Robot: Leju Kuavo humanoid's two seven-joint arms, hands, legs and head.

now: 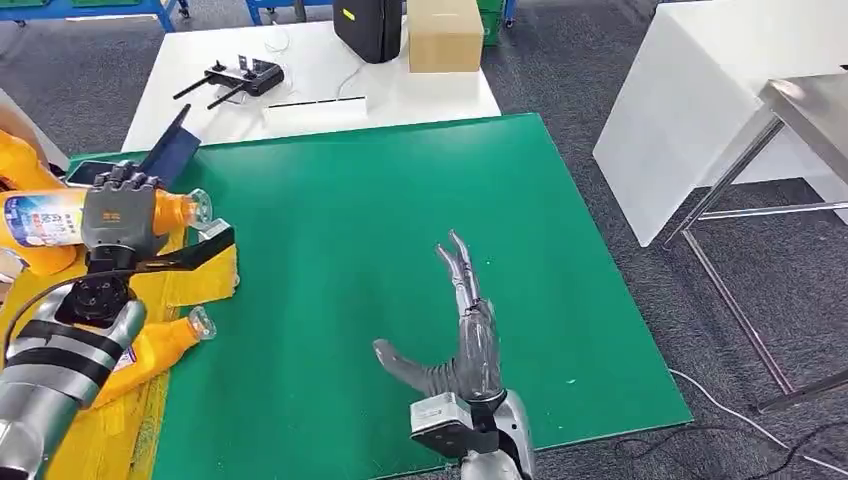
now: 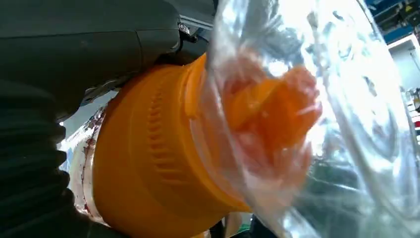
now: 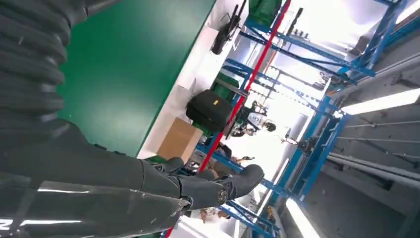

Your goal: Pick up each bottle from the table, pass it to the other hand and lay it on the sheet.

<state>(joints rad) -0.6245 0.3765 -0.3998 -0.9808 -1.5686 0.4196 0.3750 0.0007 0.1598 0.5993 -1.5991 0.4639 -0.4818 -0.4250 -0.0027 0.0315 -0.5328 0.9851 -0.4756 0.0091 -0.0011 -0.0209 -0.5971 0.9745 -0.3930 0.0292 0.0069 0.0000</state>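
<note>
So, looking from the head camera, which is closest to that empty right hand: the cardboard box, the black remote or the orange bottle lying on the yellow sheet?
From the right hand:
1. Orange bottle, lying to its left on the yellow sheet.
2. Black remote, far left on the white table.
3. Cardboard box, straight ahead at the far edge.

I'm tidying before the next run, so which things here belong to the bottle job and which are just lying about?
Job: held orange bottle, left hand, orange bottle lying on the table, yellow sheet, right hand.
Lying about: remote controller, cardboard box, black case.

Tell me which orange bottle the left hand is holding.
The upper bottle, gripped by the left hand above the yellow sheet. The other bottle lies untouched below it.
</note>
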